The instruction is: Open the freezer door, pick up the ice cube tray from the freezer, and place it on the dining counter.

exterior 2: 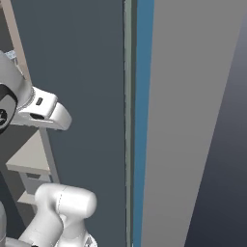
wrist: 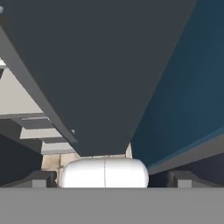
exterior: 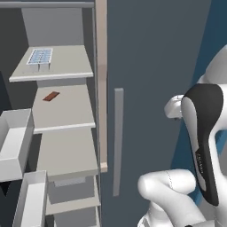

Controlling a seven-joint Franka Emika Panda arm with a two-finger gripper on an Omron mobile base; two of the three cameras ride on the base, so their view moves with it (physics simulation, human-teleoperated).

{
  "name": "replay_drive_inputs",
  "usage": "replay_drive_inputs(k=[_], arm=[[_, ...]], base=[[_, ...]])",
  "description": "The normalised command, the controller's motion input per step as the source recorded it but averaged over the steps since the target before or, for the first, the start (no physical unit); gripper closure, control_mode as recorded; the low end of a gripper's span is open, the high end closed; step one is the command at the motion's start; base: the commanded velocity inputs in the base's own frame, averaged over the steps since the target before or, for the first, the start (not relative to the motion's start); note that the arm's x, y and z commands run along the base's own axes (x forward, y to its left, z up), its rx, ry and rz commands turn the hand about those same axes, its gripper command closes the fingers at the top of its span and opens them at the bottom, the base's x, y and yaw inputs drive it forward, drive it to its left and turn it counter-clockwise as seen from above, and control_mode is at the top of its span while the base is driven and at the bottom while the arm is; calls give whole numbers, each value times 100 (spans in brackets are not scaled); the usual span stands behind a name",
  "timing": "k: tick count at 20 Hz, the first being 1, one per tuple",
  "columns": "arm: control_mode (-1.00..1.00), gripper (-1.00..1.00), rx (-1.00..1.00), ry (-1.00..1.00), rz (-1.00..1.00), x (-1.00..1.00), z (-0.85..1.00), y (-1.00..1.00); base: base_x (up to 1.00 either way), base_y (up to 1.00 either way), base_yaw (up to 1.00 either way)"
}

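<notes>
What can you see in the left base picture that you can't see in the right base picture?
Left base view: a small brown bar one shelf down from the top shelf of the open freezer, white bins at the left, and the front of the plain door's grey bar handle.
Right base view: a tall light grey panel beside a blue strip.
Both: the ice cube tray (only part of it in the right base view), the plain dark grey door, the robot's white arm, and pale freezer shelves.

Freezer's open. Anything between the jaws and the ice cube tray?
On its shelf, nothing: the ice cube tray lies alone on the top shelf of the freezer. The hand view faces the plain grey door, open jaws away from the tray.
</notes>
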Motion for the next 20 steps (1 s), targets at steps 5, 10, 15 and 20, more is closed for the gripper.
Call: replay_drive_inputs(k=[5, 10, 15, 20], arm=[[100, -100, 0, 0, 0, 0, 0, 0], [100, -100, 0, 0, 0, 0, 0, 0], [100, -100, 0, 0, 0, 0, 0, 0], [100, -100, 0, 0, 0, 0, 0, 0]], base=[[-2, 34, 18], [1, 26, 24], [0, 35, 27], [0, 44, 28]])
